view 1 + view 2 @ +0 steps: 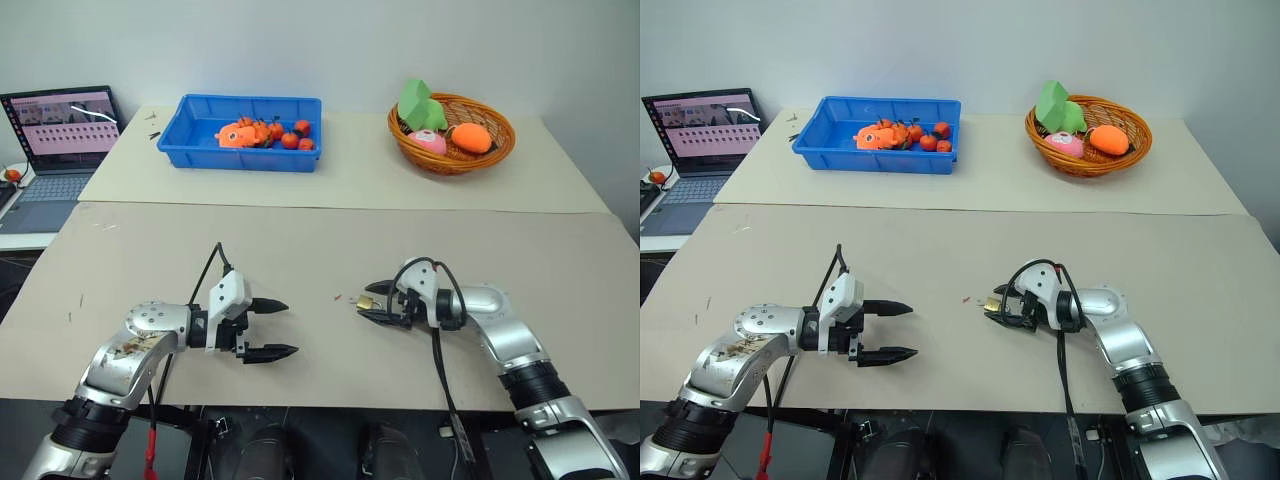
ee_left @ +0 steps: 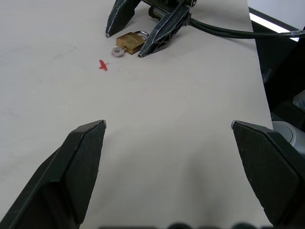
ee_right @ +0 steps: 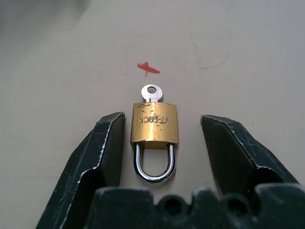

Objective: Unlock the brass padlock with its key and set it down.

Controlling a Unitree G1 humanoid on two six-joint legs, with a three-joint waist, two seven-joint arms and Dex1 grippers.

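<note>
Brass padlock (image 3: 154, 124) flat between right end effector (image 3: 162, 143) fingers, untouched

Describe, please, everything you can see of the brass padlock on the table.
The brass padlock is a small golden block with stamped lettering and a silvery shackle loop, seemingly closed. It lies flat on the beige table, with the key in its base, pointing toward a red mark. The right tool straddles it, fingers apart, not visibly touching.

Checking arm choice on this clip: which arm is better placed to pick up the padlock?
The right. Its claw already straddles the brass padlock, fingers open either side, key in the lock. The left claw hovers open, well apart from it.
</note>
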